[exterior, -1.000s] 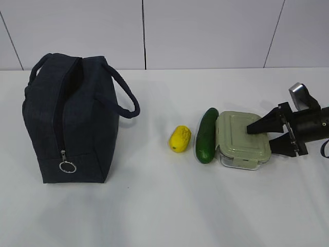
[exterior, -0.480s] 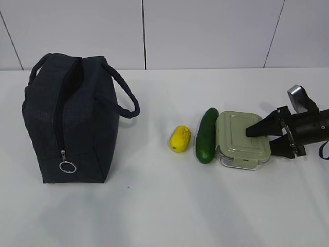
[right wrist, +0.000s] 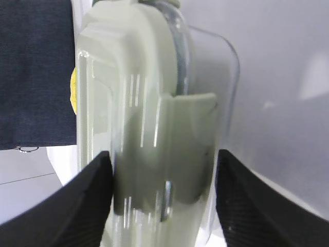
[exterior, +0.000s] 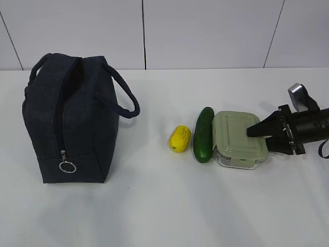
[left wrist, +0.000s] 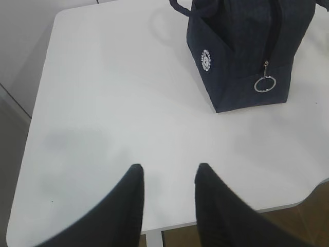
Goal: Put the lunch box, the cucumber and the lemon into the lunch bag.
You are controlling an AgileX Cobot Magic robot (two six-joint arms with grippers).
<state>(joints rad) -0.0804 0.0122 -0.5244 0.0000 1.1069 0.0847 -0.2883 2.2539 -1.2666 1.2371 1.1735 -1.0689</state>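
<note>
The lunch box (exterior: 237, 138), clear glass with a sage-green lid, lies right of centre, and my right gripper (exterior: 259, 140) has its jaws closing over the box's right end. In the right wrist view both fingers of the right gripper (right wrist: 163, 154) straddle the lunch box (right wrist: 144, 103). The dark green cucumber (exterior: 203, 135) lies against the box's left side. Left of it sits the yellow lemon (exterior: 180, 138). The navy lunch bag (exterior: 69, 118) stands at far left. My left gripper (left wrist: 168, 167) hangs open over bare table, short of the lunch bag (left wrist: 241, 51).
A silver ring pull (exterior: 67, 166) hangs low on the bag's front end. The bag's loop handle (exterior: 126, 98) sticks out toward the lemon. The table's near edge (left wrist: 231, 212) lies just below the left fingers. A white panelled wall stands behind the table.
The right jaws have narrowed onto the lunch box. The box slid a little to the left and pushed the cucumber with it. The left arm, lemon and bag have not moved.
</note>
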